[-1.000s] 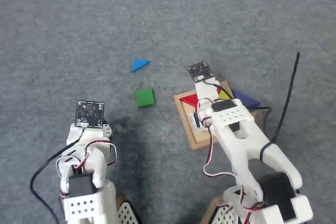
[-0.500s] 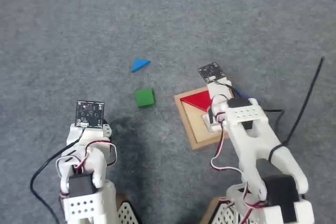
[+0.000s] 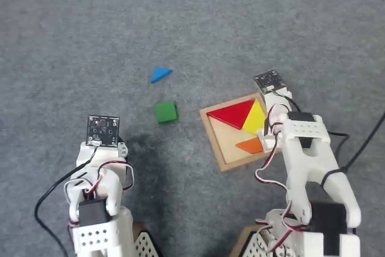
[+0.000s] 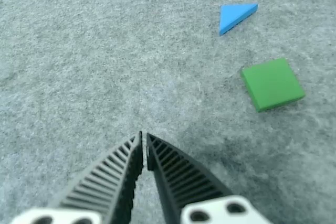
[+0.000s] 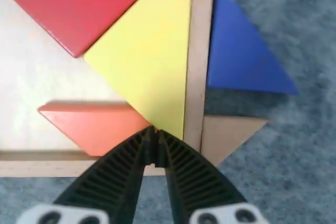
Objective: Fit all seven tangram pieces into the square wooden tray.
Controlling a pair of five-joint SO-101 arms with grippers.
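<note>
The square wooden tray (image 3: pixel 224 144) holds a red triangle (image 3: pixel 231 114), a yellow triangle (image 3: pixel 255 118) and an orange piece (image 3: pixel 249 145). My right arm (image 3: pixel 301 142) stands over the tray's right edge. In the right wrist view my right gripper (image 5: pixel 155 135) is shut and empty, its tips where the orange piece (image 5: pixel 94 127) meets the yellow triangle (image 5: pixel 149 72). A dark blue triangle (image 5: pixel 241 61) and a tan triangle (image 5: pixel 228 132) lie just outside the rim (image 5: pixel 199 51). My left gripper (image 4: pixel 143 140) is shut and empty over bare carpet, short of the green square (image 4: pixel 272 84) and the small blue triangle (image 4: pixel 236 17).
Everything lies on grey carpet. The green square (image 3: pixel 165 112) and the small blue triangle (image 3: pixel 160 74) sit left of the tray, with open carpet around them. My left arm (image 3: pixel 99 179) is at the front left. A black cable (image 3: pixel 361 142) runs at the right.
My right arm has swung to the right across the tray, uncovering the red, yellow and orange pieces. The left arm has not moved.
</note>
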